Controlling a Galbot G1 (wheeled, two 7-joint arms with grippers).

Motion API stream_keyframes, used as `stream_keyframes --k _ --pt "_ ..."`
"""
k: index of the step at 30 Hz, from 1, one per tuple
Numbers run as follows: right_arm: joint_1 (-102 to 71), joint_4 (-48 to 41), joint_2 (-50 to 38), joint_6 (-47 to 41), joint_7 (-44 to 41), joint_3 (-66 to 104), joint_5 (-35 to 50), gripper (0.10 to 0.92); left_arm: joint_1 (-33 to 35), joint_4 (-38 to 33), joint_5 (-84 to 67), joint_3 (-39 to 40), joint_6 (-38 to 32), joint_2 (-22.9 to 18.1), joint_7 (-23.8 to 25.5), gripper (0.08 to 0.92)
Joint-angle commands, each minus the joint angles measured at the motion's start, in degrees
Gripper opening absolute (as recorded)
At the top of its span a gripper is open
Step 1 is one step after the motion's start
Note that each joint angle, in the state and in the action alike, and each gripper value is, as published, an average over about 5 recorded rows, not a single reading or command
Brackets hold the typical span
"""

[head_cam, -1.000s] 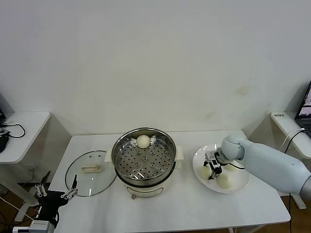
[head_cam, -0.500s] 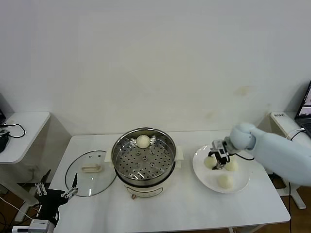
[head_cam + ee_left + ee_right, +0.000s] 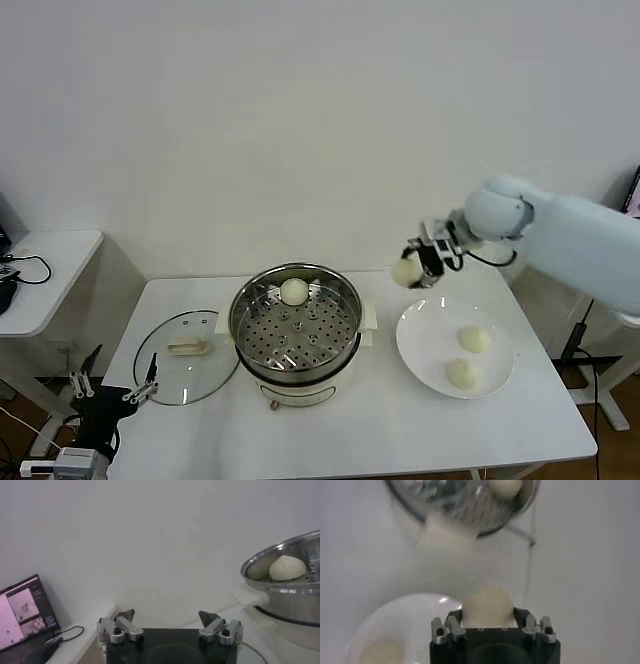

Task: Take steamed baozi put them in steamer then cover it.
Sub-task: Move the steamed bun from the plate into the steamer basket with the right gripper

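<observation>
My right gripper (image 3: 418, 270) is shut on a cream-white baozi (image 3: 406, 271) and holds it in the air, above the table between the steamer and the plate. In the right wrist view the baozi (image 3: 487, 607) sits between the jaws. The steel steamer (image 3: 296, 318) stands at the table's middle with one baozi (image 3: 294, 291) at the back of its perforated tray. Two baozi (image 3: 474, 340) (image 3: 461, 373) lie on the white plate (image 3: 430, 340). The glass cover (image 3: 186, 356) lies flat left of the steamer. My left gripper (image 3: 110, 392) is open and empty, raised beside the table's front left corner.
A small white side table (image 3: 45, 275) with cables stands at the far left. Another white stand (image 3: 590, 255) is at the far right. In the left wrist view the steamer (image 3: 287, 580) with its baozi shows beyond the open jaws.
My right gripper has lifted one baozi off the plate and carried it up and to the left, toward the steamer. The plate now holds two. The left arm has not moved.
</observation>
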Motion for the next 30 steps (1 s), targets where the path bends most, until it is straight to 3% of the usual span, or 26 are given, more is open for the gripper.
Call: stream_keyframes --k 1,8,17,30 --pt "7.9 2.4 14.1 -6.9 4.4 -4.5 12.9 0.653 -0.6 0.1 -0.2 0.5 0.2 -0.8 0.1 0.823" --pt "0.3 -3.8 26.4 -12.4 8.0 -3.7 13.6 0.655 -0.8 -0.5 -0.3 0.0 0.3 -1.3 0.2 0.823" --pt "-7.7 -13.7 35.9 -14.9 9.5 -4.1 11.0 0.658 -1.2 -1.5 -0.3 -0.2 0.6 -2.2 0.3 0.823" --pt "-11.8 -21.8 42.0 -15.0 9.7 -3.3 8.6 0.660 -1.5 -1.6 -0.3 -0.1 0.5 -2.4 0.2 0.823"
